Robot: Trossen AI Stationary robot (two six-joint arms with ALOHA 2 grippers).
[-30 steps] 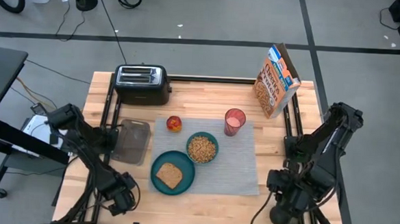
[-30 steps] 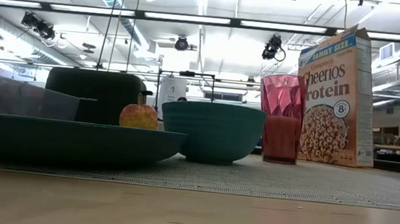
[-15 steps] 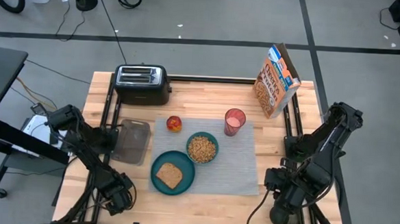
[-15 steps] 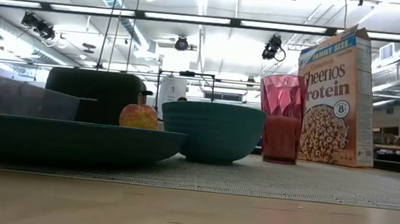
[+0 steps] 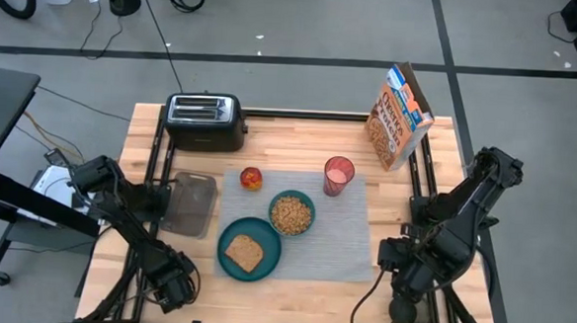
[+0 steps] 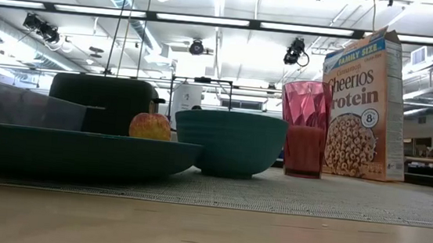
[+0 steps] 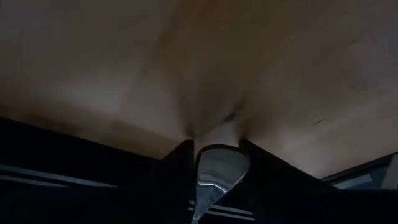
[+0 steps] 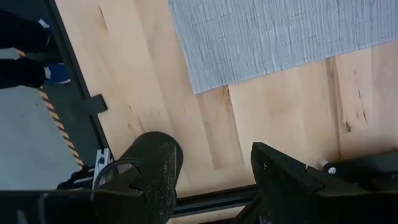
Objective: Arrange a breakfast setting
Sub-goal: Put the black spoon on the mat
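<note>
Here your wooden surface (image 5: pixel 291 295) carries the grey ribbed placemat (image 5: pixel 349 239) near its middle, and most of the setting sits on that mat. Behind the mat's right far corner stands a cereal box (image 5: pixel 400 116), and a black toaster (image 5: pixel 205 121) is at the far left of the surface. Off the mat's left edge you have a clear lidded container (image 5: pixel 189 204). On the mat, the round teal plate (image 5: pixel 226 259) lies at the near left, partly over the mat's left edge, with the brown toast slice (image 5: pixel 243 251) on it. Touching the plate's far right side is the smaller teal bowl (image 5: pixel 292 214), filled with cereal. The pink cup (image 5: pixel 338 176) stands upright toward the far side of the mat, right of centre, and the small red-orange fruit (image 5: pixel 252 178) sits at the mat's far left corner. Your left claw (image 5: pixel 168 287) hangs low over the near left of the surface, closing around the metal spoon (image 7: pixel 212 177), whose bowl shows between its fingers in the left wrist view. Your right claw (image 8: pixel 214 168) is over the near right of the surface, just past the mat's near corner, its fingers spread apart with nothing between them
</note>
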